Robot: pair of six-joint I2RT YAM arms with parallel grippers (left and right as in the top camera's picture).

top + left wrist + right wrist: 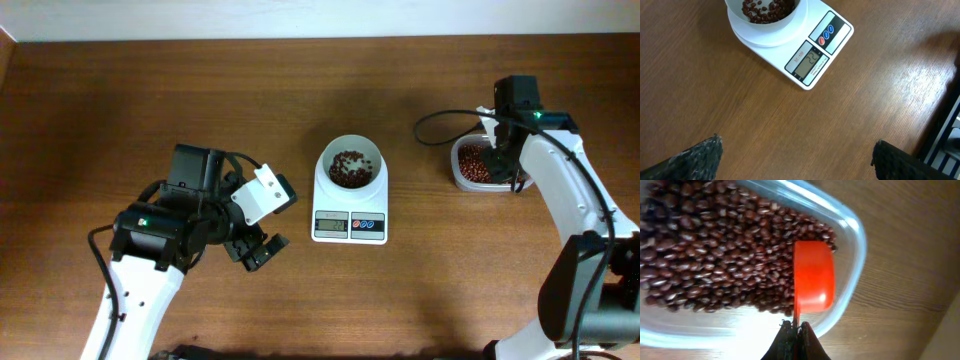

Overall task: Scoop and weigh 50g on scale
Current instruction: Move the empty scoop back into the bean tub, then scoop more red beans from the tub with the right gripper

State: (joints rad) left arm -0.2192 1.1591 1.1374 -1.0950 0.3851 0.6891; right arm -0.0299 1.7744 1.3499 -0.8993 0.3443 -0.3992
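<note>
Scale (350, 205) stands near the middle of the bench (150, 100), a small white one. Its grey display (807, 61) and its blue and red buttons are on the front side. On its top sits a round white bowl (350, 150), and inside the bowl lies a shallow layer of dark red beans (349, 168). Digits show on the display, but I cannot read them with certainty.

The left hand (256, 250) is well above the bench, to the left of the scale and a little in front of it, not touching it. Its two fingers (695, 160) stand wide apart and nothing is between them (in the left wrist view only bare wood shows there).

The right hand (796, 329) is at the far right of the bench, over a clear plastic tub (462, 175) that is filled with the same kind of red beans. The tub is well apart from the scale. The fingers of this hand are pressed together on the thin handle of a red scoop (813, 277). The cup of the scoop is down in the tub, against the beans and close to the curved rim. If beans are inside the cup I cannot tell, because only its smooth red side faces the camera.

A black cable (440, 122) on the right arm curves above the bench just beside the tub.
</note>
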